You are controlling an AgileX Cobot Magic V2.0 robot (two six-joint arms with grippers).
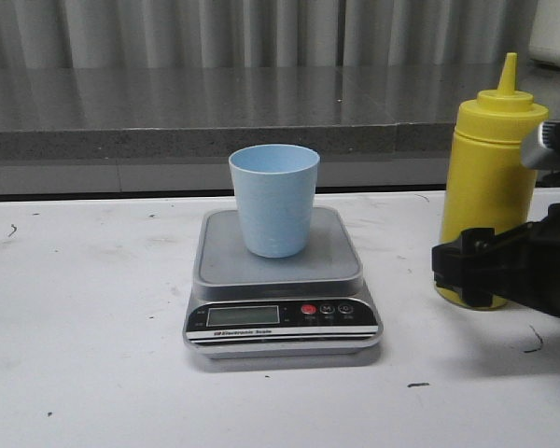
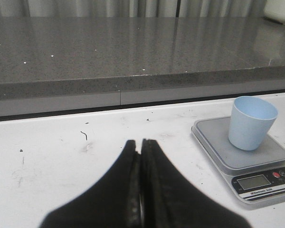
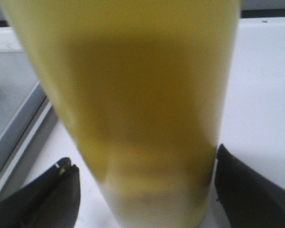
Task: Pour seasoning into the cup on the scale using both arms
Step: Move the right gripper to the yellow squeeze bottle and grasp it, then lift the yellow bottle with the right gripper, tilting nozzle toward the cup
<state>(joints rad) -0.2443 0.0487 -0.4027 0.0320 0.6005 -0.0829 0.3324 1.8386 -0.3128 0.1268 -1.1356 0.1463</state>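
Right wrist view shows the right gripper (image 3: 142,190) spread around the seasoning (image 3: 133,95), not clamped; an off-centre squeeze could topple it. Left gripper (image 2: 141,156) sits closed.

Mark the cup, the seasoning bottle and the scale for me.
cup (image 1: 274,201), front view, middle of its pale blue wall.
seasoning bottle (image 1: 485,177), front view, yellow body below the nozzle cap.
scale (image 1: 243,315), front view, its LCD display.

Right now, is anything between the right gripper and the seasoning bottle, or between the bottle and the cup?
Nothing visible. The right gripper is open with its fingers either side of the seasoning bottle. Only bare table and the scale's edge lie between bottle and cup.
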